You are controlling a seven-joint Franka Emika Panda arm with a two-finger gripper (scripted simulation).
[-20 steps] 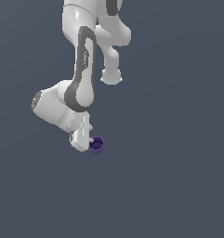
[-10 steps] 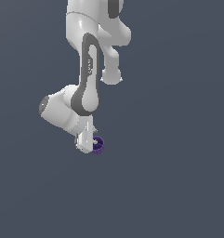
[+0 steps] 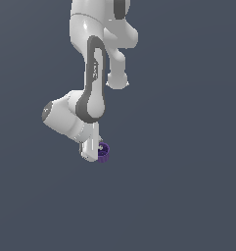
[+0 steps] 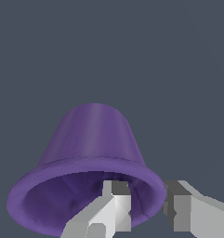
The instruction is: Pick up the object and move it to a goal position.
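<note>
The purple cup (image 3: 104,152) stands upright on the grey floor, just at the exterior view's right of my white gripper (image 3: 95,155). In the wrist view the cup (image 4: 92,139) fills the lower left of the frame, its flared rim toward the camera and its darker inside showing. My gripper (image 4: 148,197) straddles the rim wall: one finger (image 4: 114,200) is inside the cup and the other finger (image 4: 181,204) is outside. The jaws stand narrow and the rim fills the gap between them, so the gripper is shut on the cup's rim.
The white arm (image 3: 92,83) hangs down from the top of the exterior view, its elbow bulging toward the exterior view's left. A plain dark grey floor (image 3: 188,196) lies all around. No other object shows.
The arm has shifted slightly toward the exterior view's right and the gripper has stayed low at the cup. The cup has stayed in place.
</note>
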